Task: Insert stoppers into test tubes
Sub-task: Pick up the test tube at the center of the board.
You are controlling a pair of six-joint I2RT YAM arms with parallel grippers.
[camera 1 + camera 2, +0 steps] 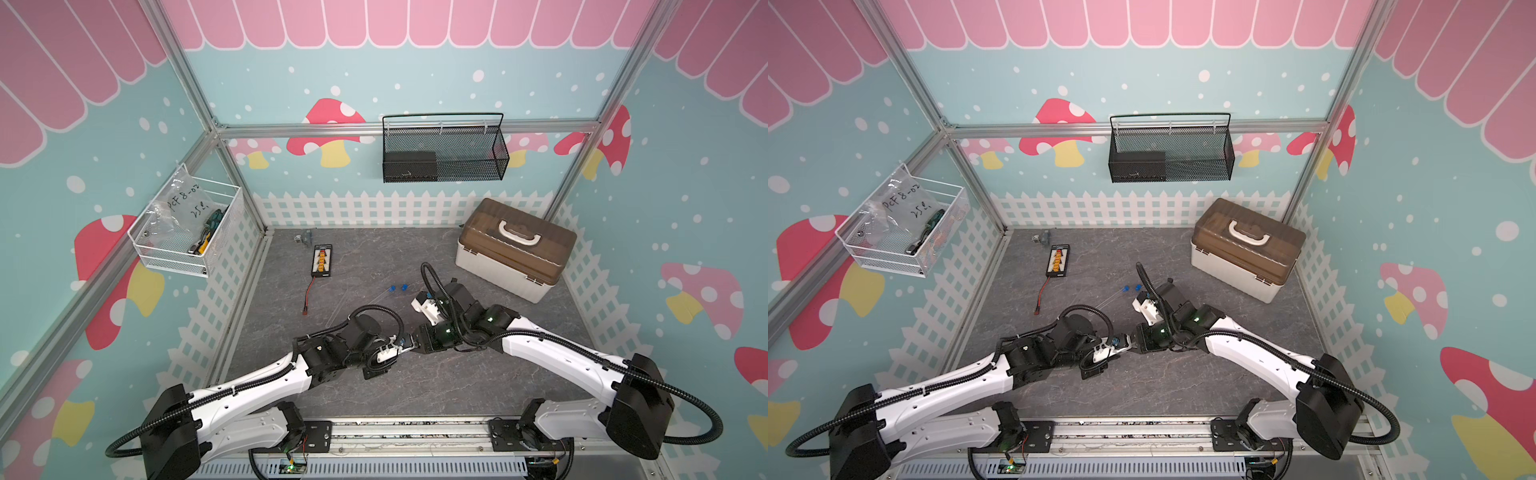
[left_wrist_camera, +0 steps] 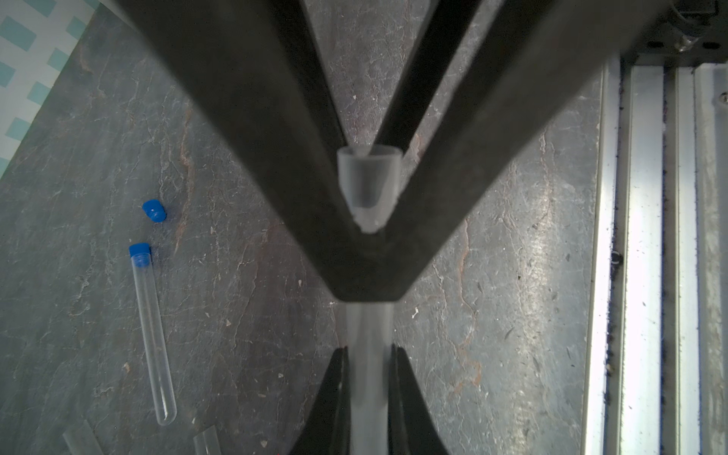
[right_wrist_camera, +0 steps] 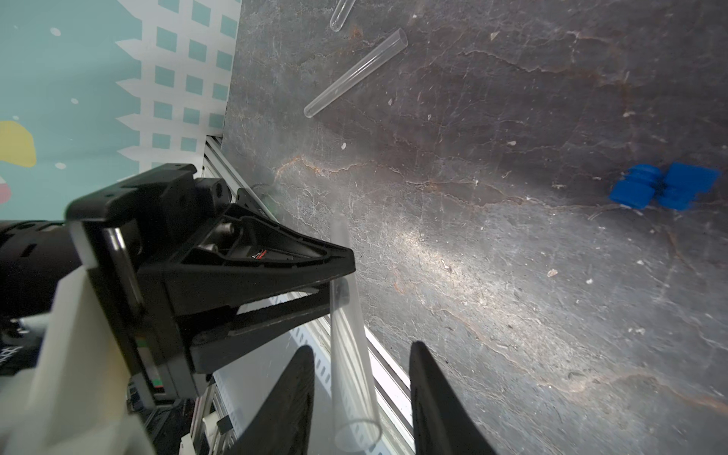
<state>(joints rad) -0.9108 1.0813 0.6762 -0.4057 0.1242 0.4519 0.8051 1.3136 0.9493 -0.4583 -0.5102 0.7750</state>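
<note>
Two arms reach in from the tabletop's near edge and meet over its middle. Left tool (image 3: 342, 281) is clamped tight on a clear, empty held tube (image 2: 369, 327), lifted off the tabletop. Right tool (image 3: 362, 346) straddles the same tube near its open mouth. Its jaws stand partly open, with a gap showing on each side, so it is not yet gripping. Neither tool carries a stopper.

Beyond the tools, toward the far edge, a capped tube (image 2: 151, 335) lies on the tabletop with a blue stopper (image 2: 140, 250) in its mouth. A loose stopper (image 2: 154, 210) sits just beside that end. The right wrist view shows a stopper pair (image 3: 634, 191) lying loose and touching, and spare tubes (image 3: 354, 75), two of them and both empty, nearer the left edge.

This looks like a hand-over or re-grip of the held tube, with one tube of four finished. Next, the right tool would need to close squarely and gently, without tilting the tube. One tool must then let go, fetch a stopper and push it straight into the mouth.
</note>
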